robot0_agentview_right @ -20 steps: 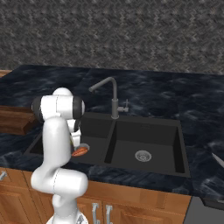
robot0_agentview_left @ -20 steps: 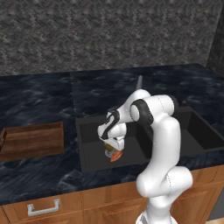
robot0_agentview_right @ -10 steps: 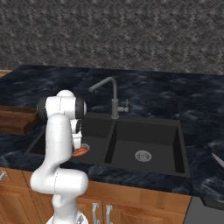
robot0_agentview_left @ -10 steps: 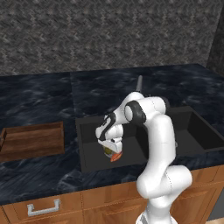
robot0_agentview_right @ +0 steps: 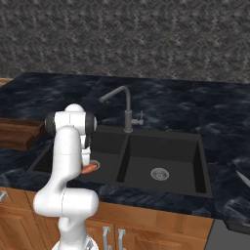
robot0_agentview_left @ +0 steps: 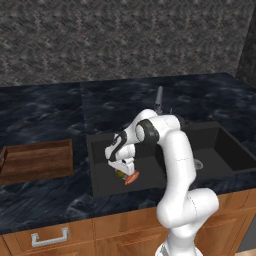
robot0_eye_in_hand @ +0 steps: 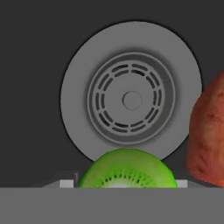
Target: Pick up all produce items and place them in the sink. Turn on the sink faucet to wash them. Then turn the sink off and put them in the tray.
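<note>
Currently, the white arm is reaching down into the left basin of the matte black double-basin rectangular sink [robot0_agentview_left: 96, 165], and its pincer [robot0_agentview_left: 122, 170] is hanging low over that basin's floor. In the hand view, the round yellow-green produce piece with a seeded cut face [robot0_eye_in_hand: 127, 170] is sitting between the pincer's tips, which show on either side of it. It cannot be told from the views whether the pincer is standing spread around this piece or pinching it.

The round silver drain [robot0_eye_in_hand: 131, 100] of the left sink basin is lying just beyond the green piece in the hand view. The orange-red elongated produce piece [robot0_eye_in_hand: 210, 131] is lying beside the drain, at the right edge of that view. In the left base view, the orange-red piece [robot0_agentview_left: 131, 178] is showing just below the pincer, toward the front wall of the sink, with the green piece [robot0_agentview_left: 120, 174] right next to it. In the right base view, the orange-red piece [robot0_agentview_right: 89, 169] is peeking out from behind the arm, inside the left basin of the sink [robot0_agentview_right: 161, 146].

The slim grey metal faucet [robot0_agentview_right: 128, 105] is standing upright behind the sink's centre divider, its spout angling over the left basin. The shallow brown wooden tray [robot0_agentview_left: 35, 160] is resting on the dark marbled table [robot0_agentview_left: 45, 110], to the left of the sink and apart from it.
</note>
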Tool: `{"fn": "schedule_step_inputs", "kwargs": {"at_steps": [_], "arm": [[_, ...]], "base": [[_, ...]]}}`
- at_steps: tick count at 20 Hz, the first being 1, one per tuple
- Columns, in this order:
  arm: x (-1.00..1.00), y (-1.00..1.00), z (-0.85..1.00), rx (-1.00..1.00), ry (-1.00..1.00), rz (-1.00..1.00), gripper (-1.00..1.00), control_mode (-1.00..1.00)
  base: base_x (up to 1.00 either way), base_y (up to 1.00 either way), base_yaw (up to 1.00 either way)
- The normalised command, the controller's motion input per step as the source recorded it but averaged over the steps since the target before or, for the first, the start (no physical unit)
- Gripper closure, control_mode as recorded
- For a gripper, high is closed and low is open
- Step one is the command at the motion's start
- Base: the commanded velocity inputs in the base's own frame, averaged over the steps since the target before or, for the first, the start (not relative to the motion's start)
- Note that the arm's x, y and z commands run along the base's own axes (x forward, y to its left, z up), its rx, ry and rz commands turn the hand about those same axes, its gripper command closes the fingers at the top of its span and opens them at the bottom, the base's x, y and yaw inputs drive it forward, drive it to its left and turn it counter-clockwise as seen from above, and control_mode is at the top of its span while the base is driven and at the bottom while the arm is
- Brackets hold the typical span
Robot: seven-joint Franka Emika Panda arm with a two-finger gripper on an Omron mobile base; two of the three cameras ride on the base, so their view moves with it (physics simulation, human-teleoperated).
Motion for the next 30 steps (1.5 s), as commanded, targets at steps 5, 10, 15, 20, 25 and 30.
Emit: {"fn": "schedule_step_inputs", "kwargs": {"at_steps": [5,10,15,20,25,30], "arm": [[0.05,0.02,0.00,0.00,0.00,0.00,-1.00,-1.00],[-0.10,0.00,0.23,0.00,0.00,0.00,-1.00,-1.00],[-0.18,0.00,0.42,0.00,-0.02,0.00,-1.00,-1.00],[-0.32,0.00,0.45,-0.01,-0.05,0.00,-1.00,-1.00],[-0.21,0.00,0.14,0.00,-0.02,0.00,-1.00,-1.00],[0.00,0.00,-0.62,-0.01,0.00,0.00,-1.00,-1.00]], "base": [[0.00,0.00,0.00],[0.00,0.00,0.00],[0.00,0.00,0.00],[0.00,0.00,0.00],[0.00,0.00,0.00],[0.00,0.00,0.00]]}}
